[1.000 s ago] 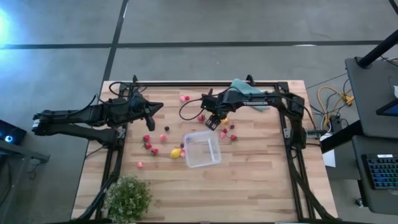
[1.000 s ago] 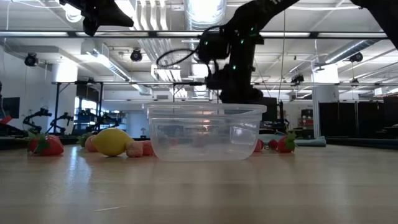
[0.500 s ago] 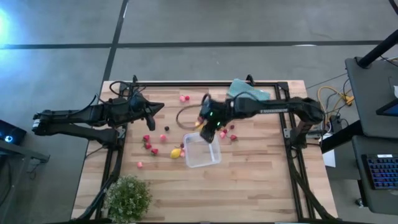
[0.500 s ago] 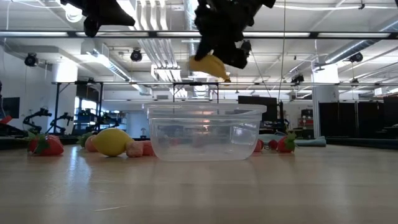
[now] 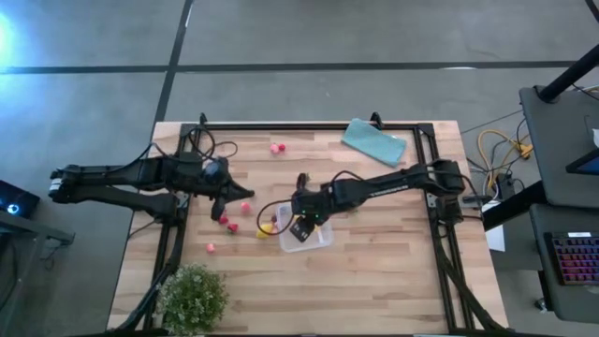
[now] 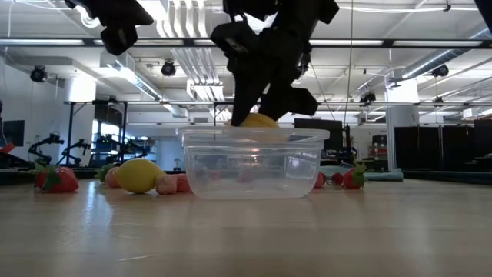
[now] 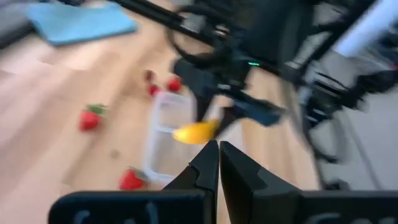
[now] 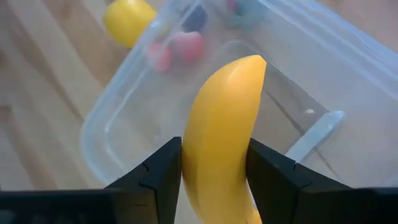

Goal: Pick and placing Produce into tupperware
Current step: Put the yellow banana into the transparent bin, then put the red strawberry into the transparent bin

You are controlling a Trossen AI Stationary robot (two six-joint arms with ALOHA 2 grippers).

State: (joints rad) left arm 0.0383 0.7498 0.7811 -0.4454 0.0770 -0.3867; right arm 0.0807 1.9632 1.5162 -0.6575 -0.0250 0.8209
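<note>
Right gripper (image 8: 214, 180) hangs over the tupperware (image 5: 304, 234), jaws clenched on the banana (image 8: 225, 127) right at the rim; let go off-centre and it likely clips the wall and tumbles onto the tabletop (image 5: 374, 271); left gripper (image 7: 213, 163), jaws pressed together, waits beside the scattered strawberries (image 5: 223, 221).

banana (image 8: 222, 134) base cut off; tupperware (image 5: 318, 240) half-hidden

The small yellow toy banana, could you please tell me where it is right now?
The small yellow toy banana is held in the right gripper, just above the open clear plastic box near the table's middle.
</note>
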